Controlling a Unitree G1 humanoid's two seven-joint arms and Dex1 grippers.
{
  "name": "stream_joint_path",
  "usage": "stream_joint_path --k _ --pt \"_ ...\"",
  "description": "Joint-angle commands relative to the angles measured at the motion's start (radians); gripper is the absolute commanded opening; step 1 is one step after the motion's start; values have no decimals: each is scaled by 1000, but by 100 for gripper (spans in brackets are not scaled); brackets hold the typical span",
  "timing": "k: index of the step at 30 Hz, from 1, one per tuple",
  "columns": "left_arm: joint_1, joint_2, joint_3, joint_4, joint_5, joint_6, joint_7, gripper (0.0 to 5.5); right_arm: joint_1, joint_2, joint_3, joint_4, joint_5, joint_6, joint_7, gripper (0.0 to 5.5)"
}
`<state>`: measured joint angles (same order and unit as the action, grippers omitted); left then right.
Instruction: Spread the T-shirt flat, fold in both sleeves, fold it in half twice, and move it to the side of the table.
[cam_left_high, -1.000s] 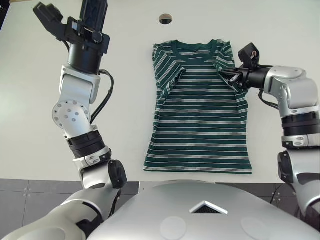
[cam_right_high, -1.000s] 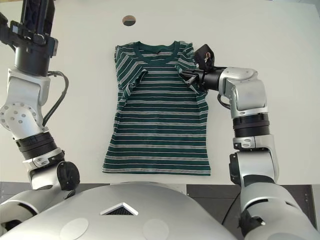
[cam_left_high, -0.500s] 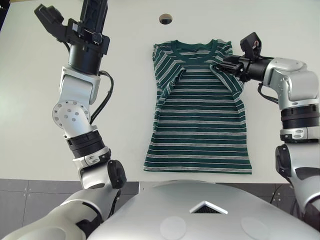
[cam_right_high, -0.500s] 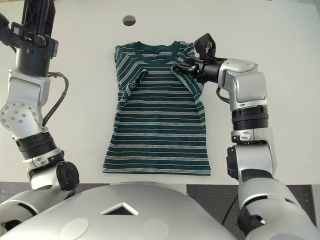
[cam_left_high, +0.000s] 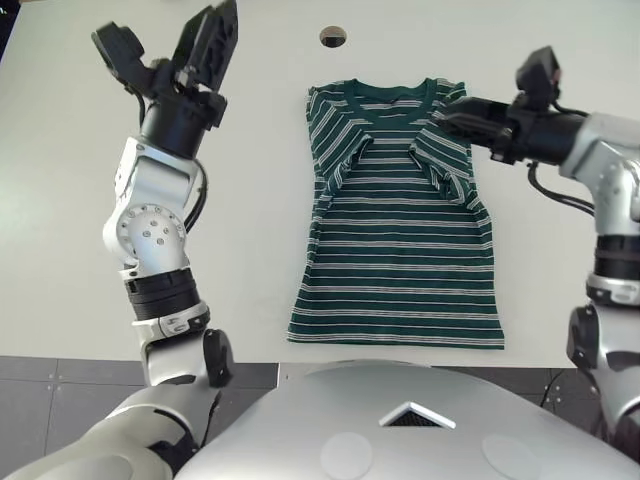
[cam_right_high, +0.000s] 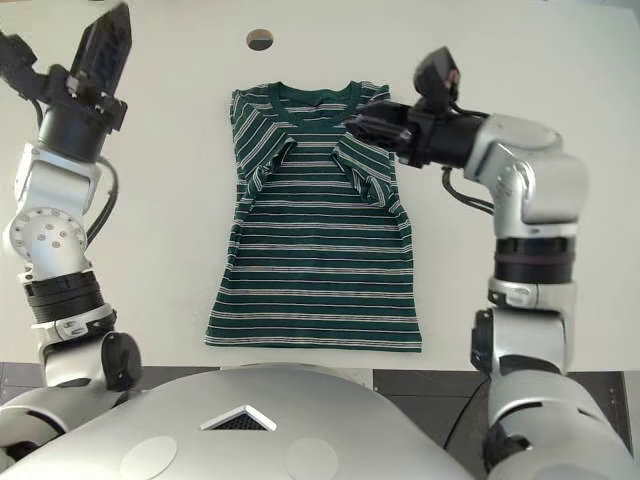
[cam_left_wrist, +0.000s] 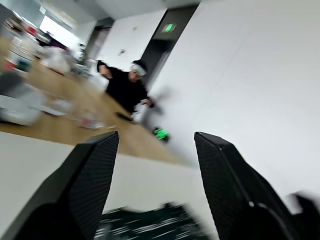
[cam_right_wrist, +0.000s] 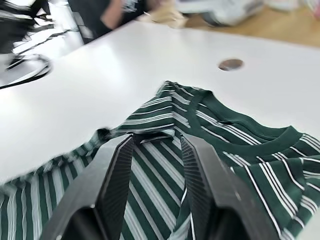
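Green, white-striped cotton T-shirt (cam_left_high: 400, 230) lies flat on the white table (cam_left_high: 80, 250), sleeves tucked in, its shoulder just below the right gripper (cam_left_high: 450, 113), whose fingers are spread and empty. Left gripper (cam_left_wrist: 156, 140) is also spread, raised well clear of the shirt. Half fold looks next: pinch both hem corners through all layers and lift evenly so the sleeves stay put.

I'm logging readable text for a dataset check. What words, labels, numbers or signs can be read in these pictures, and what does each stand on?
No text here can be read and quoted.
Green lit sign above the dark doorway, behind the table: too blurred to read.
T-shirt: green with white stripes, no lettering visible.
Table: no label, just a round hole.
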<state>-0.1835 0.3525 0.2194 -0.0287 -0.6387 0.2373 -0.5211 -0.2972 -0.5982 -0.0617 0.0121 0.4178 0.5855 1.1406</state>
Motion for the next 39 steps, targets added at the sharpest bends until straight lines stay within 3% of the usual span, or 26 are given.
stream_joint_path --k 1,4,8,15,16,20,29,39 --pt "306 443 -245 62 721 -751 -241 281 472 -306 -137 -55 -138 -586 354 173" --pt "485 597 -224 -11 911 -1031 -265 281 557 -345 -139 46 -243 -960 353 173" --pt "634 728 -161 -80 1003 -1140 -302 281 533 -326 -132 83 -213 -1264 374 173" --pt "679 705 -276 94 1146 -1330 -202 281 530 -408 9 277 -234 -1527 450 173" --pt "685 708 -295 112 1159 -1348 -192 298 540 -422 31 294 -252 -1568 449 192" --pt "691 712 -365 85 1144 -1345 -186 344 581 -477 114 277 -289 -1553 430 269" --pt "667 676 -480 -18 1071 -1215 -188 344 605 -485 246 240 -398 -1580 307 269" --pt "620 654 -511 -3 1093 -1182 -148 344 584 -454 323 191 -439 -1541 158 269"
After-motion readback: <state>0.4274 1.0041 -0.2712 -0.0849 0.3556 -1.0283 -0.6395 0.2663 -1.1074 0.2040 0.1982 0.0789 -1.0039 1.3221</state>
